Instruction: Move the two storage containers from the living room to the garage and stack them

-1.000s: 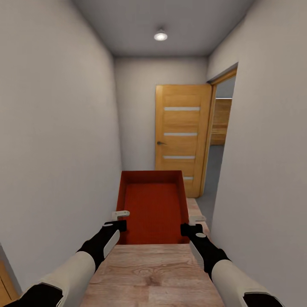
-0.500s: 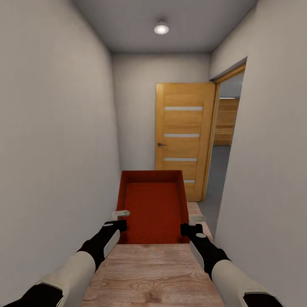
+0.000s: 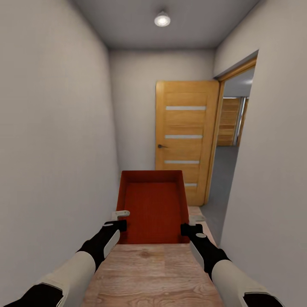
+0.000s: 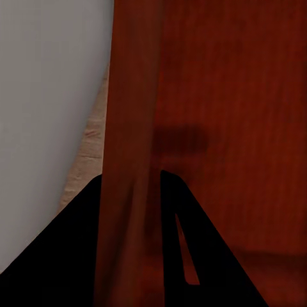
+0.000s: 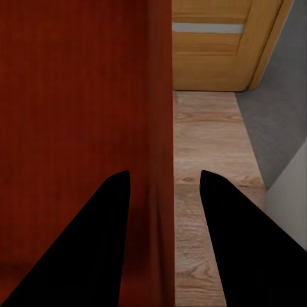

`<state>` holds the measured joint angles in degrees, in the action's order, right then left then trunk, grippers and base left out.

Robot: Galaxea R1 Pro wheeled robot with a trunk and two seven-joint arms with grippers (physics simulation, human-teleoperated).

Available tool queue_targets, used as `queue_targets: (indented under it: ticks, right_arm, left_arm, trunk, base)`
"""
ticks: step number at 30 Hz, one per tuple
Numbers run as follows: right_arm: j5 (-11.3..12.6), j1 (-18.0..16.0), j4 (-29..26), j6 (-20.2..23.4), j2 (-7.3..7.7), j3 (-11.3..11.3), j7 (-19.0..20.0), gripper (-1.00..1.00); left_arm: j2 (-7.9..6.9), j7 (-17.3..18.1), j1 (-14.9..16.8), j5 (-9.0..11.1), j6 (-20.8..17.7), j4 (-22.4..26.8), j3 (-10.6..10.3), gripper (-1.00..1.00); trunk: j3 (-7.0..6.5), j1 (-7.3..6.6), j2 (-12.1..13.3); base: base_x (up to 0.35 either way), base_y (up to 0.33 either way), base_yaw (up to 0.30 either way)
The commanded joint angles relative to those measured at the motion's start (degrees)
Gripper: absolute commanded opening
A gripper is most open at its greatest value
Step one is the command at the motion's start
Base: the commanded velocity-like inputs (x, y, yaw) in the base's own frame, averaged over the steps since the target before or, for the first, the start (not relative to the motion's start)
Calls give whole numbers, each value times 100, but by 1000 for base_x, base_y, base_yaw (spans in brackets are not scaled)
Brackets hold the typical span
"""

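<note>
You are carrying one storage container [image 3: 152, 207] in front of you in a narrow corridor with plain grey walls [image 3: 55, 136]. The red-orange bin is held level above the wood plank floor [image 3: 149, 273], open top facing up, its long axis pointing away from you toward the wooden door [image 3: 186, 136] at the corridor's end.

Your left arm [image 3: 85, 260] reaches forward and slightly inward, forearm low, and the left pincer [image 3: 120, 218] meets the bin at its near left corner. In the left wrist view the left wall of the bin [image 4: 131, 160] runs between the two dark fingers [image 4: 211, 256], one outside and one inside, so the pincer is clamped on that wall.

Your right arm [image 3: 221, 264] mirrors it, angled inward from the other side, with the right pincer [image 3: 192, 225] at the near right corner. The right wrist view shows the right wall of the bin [image 5: 161, 128] between its fingers [image 5: 96, 243], gripped the same way.

An open doorway [image 3: 232, 140] on the right, just past the door, shows a grey floor [image 3: 221, 179] and wood panelling beyond. A round ceiling light [image 3: 162, 19] glows overhead.
</note>
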<state>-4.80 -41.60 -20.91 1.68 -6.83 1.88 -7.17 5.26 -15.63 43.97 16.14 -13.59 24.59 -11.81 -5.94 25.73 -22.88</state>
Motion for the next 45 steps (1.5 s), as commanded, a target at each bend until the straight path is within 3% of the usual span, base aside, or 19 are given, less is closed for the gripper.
queue_targets:
  ticks: [1, 45]
  right_arm:
    - [-128, -6, -27, 17, 7, 207, -118, -100]
    - [-128, -6, -27, 27, 7, 207, -118, -100]
  left_arm:
    - [-25, -81, -4, -5, -47, 2, -14, -100]
    - [-25, -81, -2, -4, -47, 2, -14, -100]
  trunk:
    - [2, 5, -4]
    - [2, 5, -4]
  base:
    - [323, 0, 0]
    - [323, 0, 0]
